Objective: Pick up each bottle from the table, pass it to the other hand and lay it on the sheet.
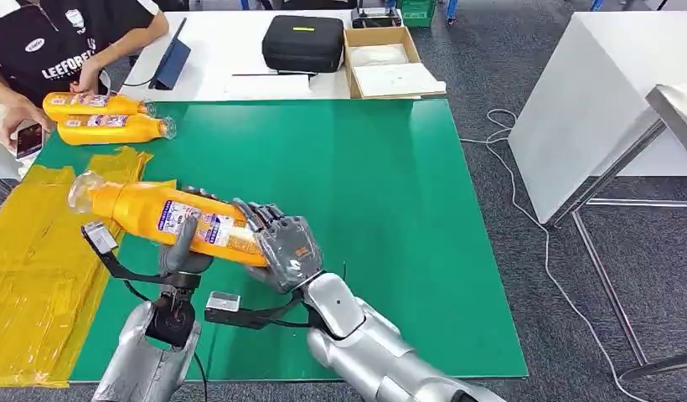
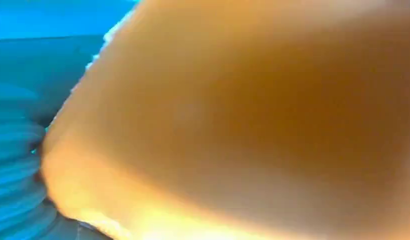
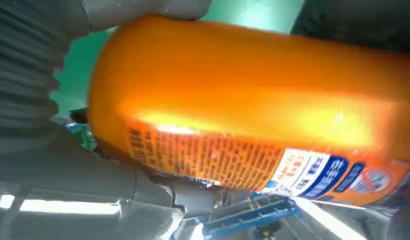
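Near counter's left front edge, both hands grip one bottle (image 1: 168,219): right hand (image 1: 286,249) fingers wrapped round base, left hand (image 1: 184,249) clasping middle.

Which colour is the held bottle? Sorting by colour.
Orange bottle, clearest in the head view.

You are looking at a lab or test workspace, not a home. A green mat (image 1: 382,193) covers the work table, and behind it at the top of the frame a white table (image 1: 231,50) carries a black equipment case (image 1: 303,42), an open cardboard box (image 1: 390,63) and a tablet (image 1: 171,60). Grey carpet (image 1: 491,75) runs around (a loose cable (image 1: 524,201) trails across it at right), beside another white bench (image 1: 591,92).
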You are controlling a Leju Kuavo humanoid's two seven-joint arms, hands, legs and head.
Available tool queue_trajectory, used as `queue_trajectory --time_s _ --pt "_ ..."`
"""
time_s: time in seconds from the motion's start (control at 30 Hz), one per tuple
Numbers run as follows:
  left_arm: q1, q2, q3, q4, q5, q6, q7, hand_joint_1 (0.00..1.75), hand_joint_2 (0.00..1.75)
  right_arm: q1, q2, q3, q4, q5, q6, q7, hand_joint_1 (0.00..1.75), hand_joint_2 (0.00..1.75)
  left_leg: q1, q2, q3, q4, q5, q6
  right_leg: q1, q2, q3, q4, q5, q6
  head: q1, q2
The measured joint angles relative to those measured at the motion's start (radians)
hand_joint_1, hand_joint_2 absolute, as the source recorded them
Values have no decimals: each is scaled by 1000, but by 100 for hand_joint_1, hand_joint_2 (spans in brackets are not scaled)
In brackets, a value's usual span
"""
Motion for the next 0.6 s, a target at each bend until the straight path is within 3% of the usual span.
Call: queue_trajectory --time_s 0.27,0.6 --pt "-43 1 19 -19 -17 48 -19 175 175 120 0 -137 -96 -67 0 -226 0 175 1 -3 -1 0 0 0 0 -1 1 0 0 0 0 0" --pt "-74 2 34 -30 -208 181 -132 175 175 181 -1 -267 -234 -271 0 -393 0 175 1 -4 -1 0 1 -1 0 -1 1 0 2 -2 1 0"
